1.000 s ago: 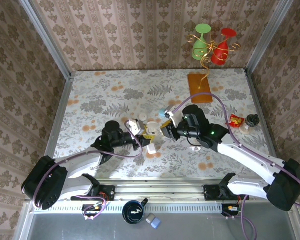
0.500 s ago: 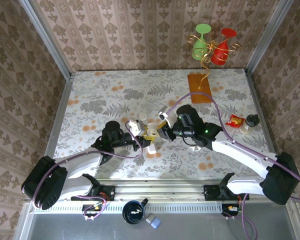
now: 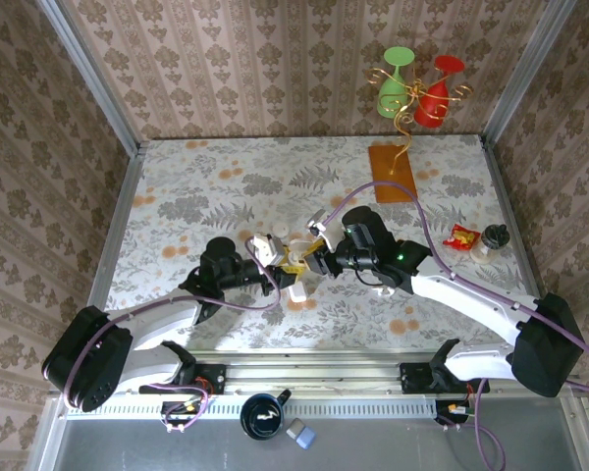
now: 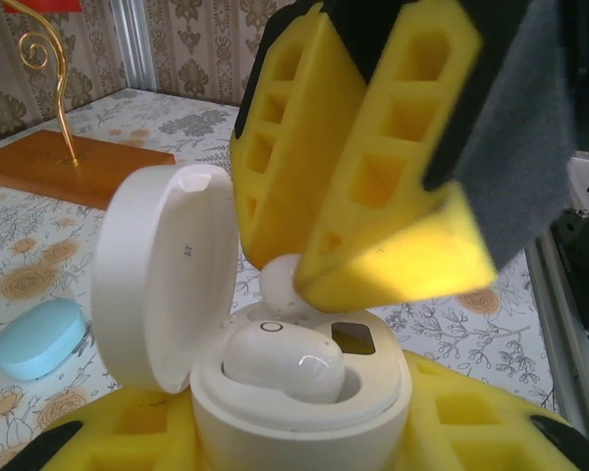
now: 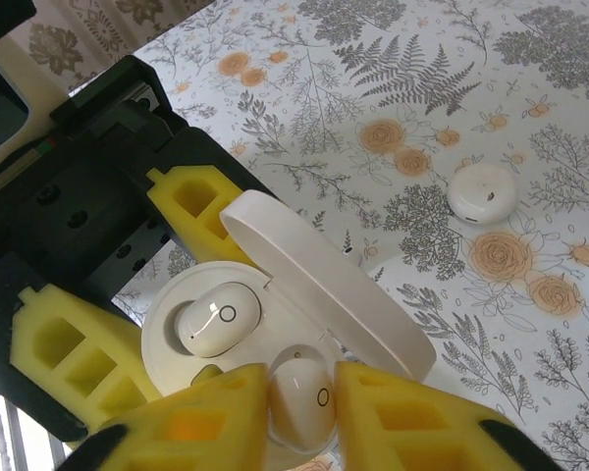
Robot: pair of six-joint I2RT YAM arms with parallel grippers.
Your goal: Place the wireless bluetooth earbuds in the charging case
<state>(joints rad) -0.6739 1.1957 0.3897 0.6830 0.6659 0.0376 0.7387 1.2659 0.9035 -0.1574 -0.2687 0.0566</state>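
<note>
left fingers point(image 4: 471, 432) clamp round white open-lidded charging case point(image 4: 275, 437) | right fingers point(image 5: 412, 422) pinch sides of tiny glossy white earbud point(image 5: 299, 400) | likely light, slippery

Found white charging case point(image 4: 304, 417) open, with lid point(image 4: 162, 275) raised at left, clamped between yellow foam pads point(image 4: 108, 437) of left gripper point(image 4: 304, 442). Recorded one white earbud point(image 4: 280, 363) seated in its well. Noted second earbud point(image 4: 281, 287) just above rim, tucked between foam fingers of right gripper point(image 4: 304, 275); could not confirm firm grip. Logged pale blue case point(image 4: 39, 339) on floral table point(image 4: 452, 324) at left, with orange base point(image 4: 69, 167) behind.
</note>
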